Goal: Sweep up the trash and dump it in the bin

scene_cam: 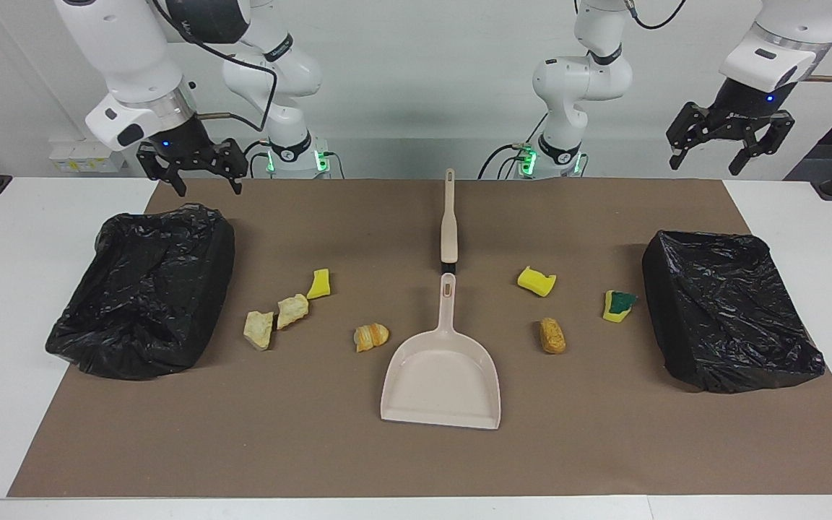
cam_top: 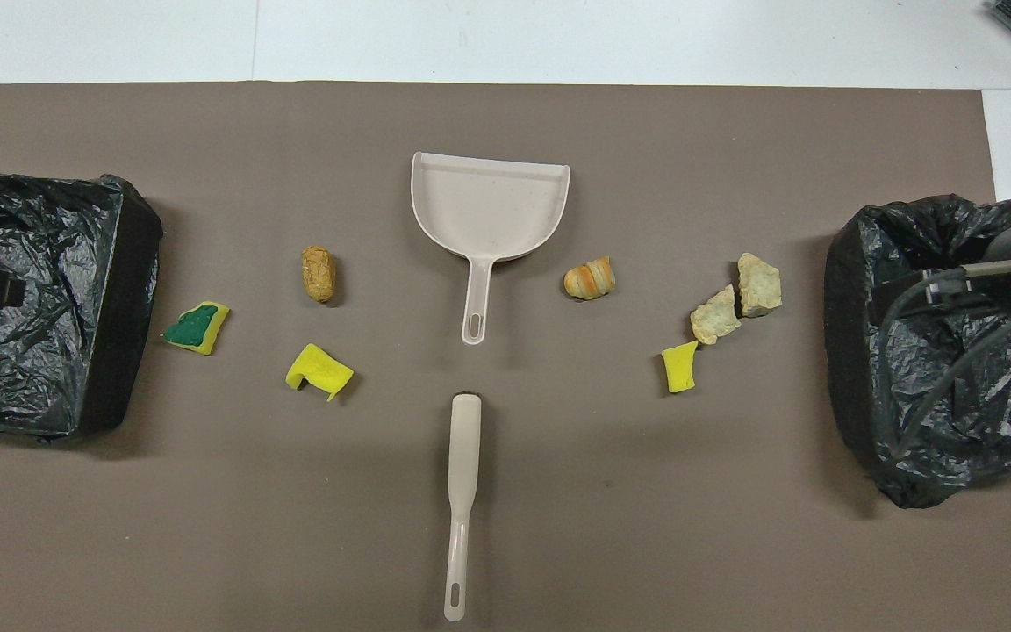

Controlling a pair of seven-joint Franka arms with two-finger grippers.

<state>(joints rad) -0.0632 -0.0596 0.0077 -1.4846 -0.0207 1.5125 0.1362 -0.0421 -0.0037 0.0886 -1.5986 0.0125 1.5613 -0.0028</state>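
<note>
Several trash scraps lie on the brown mat. Toward the right arm's end are a yellow sponge bit (scene_cam: pixel 319 284) (cam_top: pixel 679 366), two tan chunks (scene_cam: pixel 292 310) (scene_cam: pixel 258 330) and an orange-brown piece (scene_cam: pixel 371 336). Toward the left arm's end are a curled yellow sponge (scene_cam: pixel 536 281), a brown bread-like piece (scene_cam: pixel 552 335) and a green-backed sponge (scene_cam: pixel 619 304) (cam_top: pixel 196 326). A beige dustpan (scene_cam: pixel 442 375) (cam_top: pixel 490 206) lies mid-mat, with the brush (scene_cam: pixel 448 220) (cam_top: pixel 462 500) nearer the robots. My right gripper (scene_cam: pixel 208 184) and left gripper (scene_cam: pixel 705 167) hang open and empty, raised, each near its end's bin.
A bin lined with a black bag stands at each end of the mat, one at the right arm's end (scene_cam: pixel 145 289) (cam_top: pixel 935 351) and one at the left arm's end (scene_cam: pixel 730 310) (cam_top: pixel 32 298). White table (scene_cam: pixel 4 238) shows around the mat.
</note>
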